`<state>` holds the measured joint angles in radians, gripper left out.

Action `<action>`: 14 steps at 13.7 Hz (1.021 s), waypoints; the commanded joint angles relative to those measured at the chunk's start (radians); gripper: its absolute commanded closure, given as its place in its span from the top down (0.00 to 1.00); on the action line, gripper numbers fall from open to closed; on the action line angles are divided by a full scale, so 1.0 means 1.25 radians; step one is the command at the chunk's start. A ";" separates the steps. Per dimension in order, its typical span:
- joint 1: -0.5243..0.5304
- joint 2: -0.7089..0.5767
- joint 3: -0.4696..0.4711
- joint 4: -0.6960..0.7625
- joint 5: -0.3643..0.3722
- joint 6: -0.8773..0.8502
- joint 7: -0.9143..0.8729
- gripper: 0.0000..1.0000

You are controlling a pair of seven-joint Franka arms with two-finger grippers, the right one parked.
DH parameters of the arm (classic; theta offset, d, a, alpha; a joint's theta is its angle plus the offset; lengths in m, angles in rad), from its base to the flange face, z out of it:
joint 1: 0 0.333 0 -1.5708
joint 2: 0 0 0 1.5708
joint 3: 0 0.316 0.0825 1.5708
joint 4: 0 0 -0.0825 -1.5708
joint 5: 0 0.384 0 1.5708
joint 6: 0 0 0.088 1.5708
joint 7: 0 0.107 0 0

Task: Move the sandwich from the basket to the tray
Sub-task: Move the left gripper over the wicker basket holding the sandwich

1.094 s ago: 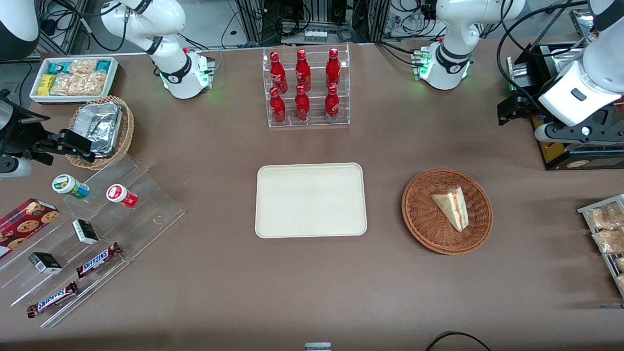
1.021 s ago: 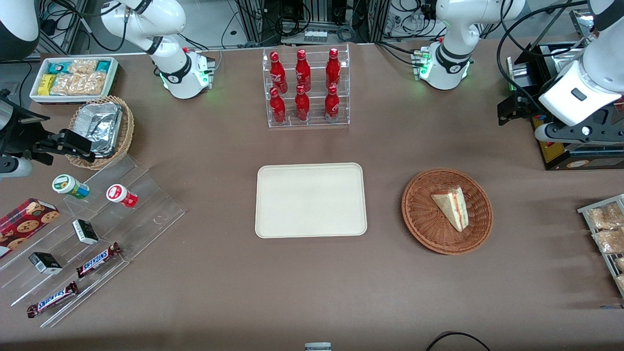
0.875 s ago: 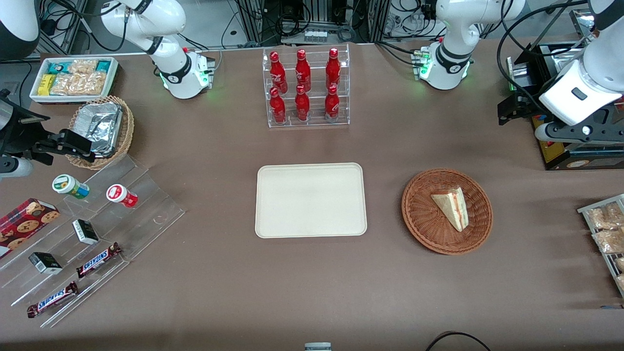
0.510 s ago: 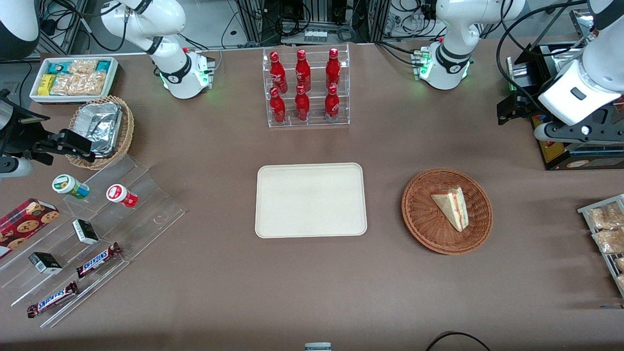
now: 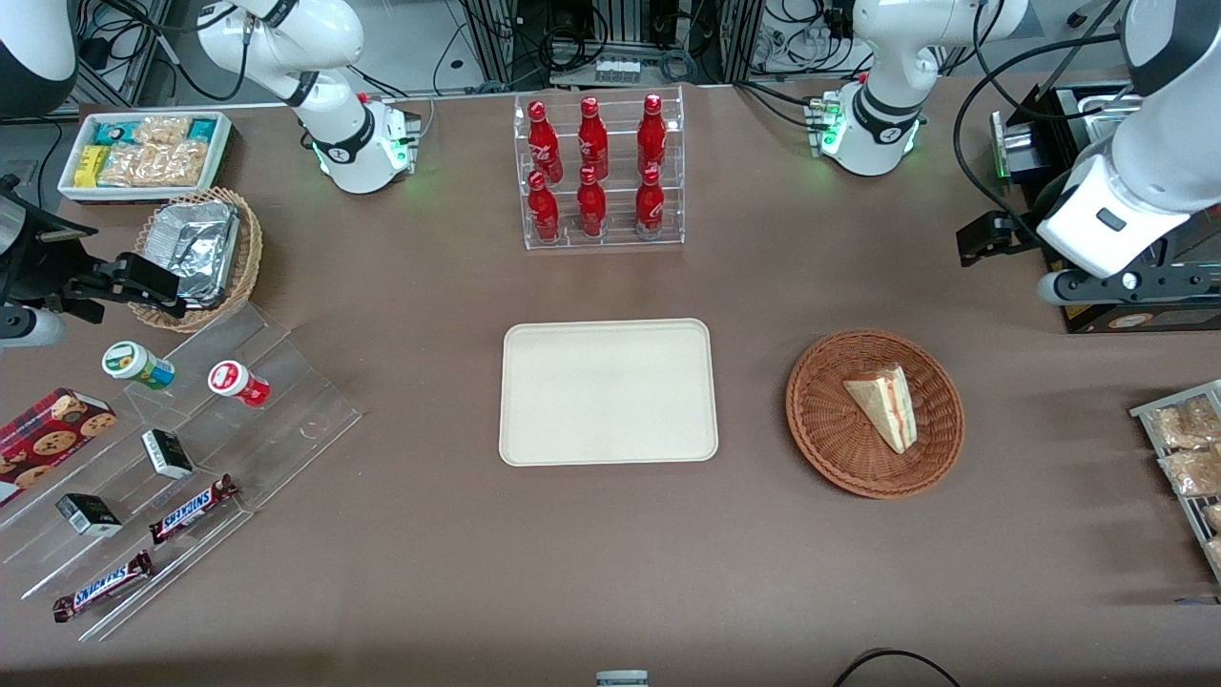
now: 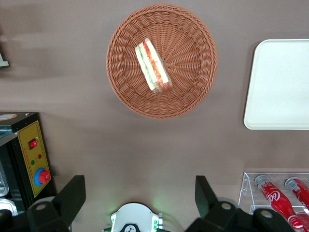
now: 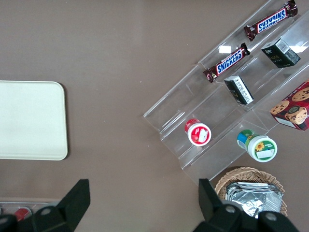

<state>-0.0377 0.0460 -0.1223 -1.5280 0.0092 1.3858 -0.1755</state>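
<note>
The sandwich (image 5: 882, 405) is a pale bread wedge with red and green filling, lying in the reddish-brown wicker basket (image 5: 820, 420). The cream tray (image 5: 608, 391) lies flat beside the basket, toward the parked arm's end, with nothing on it. My left gripper (image 5: 987, 239) hangs high above the table, farther from the front camera than the basket and a little toward the working arm's end. The left wrist view shows the gripper (image 6: 139, 181) open and empty, with the sandwich (image 6: 152, 65), the basket (image 6: 188, 87) and part of the tray (image 6: 280, 87) well below.
A clear rack of red bottles (image 5: 601, 172) stands farther back than the tray. A black box with a red button (image 5: 1126, 310) and a rack of snack packets (image 5: 1188, 448) sit at the working arm's end. An acrylic shelf of snacks (image 5: 191, 458) and a foil-filled basket (image 5: 196, 253) lie at the parked arm's end.
The left arm and gripper have shifted a little toward the basket, nearer to the front camera and toward the parked arm's end. Sandwich, basket and tray have not moved.
</note>
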 commanded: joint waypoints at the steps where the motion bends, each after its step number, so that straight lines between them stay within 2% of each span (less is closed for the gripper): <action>1: -0.008 -0.010 0.006 -0.049 0.032 0.058 -0.019 1.00; 7: -0.005 -0.071 0.013 -0.260 0.034 0.271 -0.035 1.00; 14: -0.004 -0.123 0.013 -0.514 0.037 0.543 -0.170 1.00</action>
<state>-0.0372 -0.0451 -0.1118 -2.0512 0.0405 1.9644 -0.3396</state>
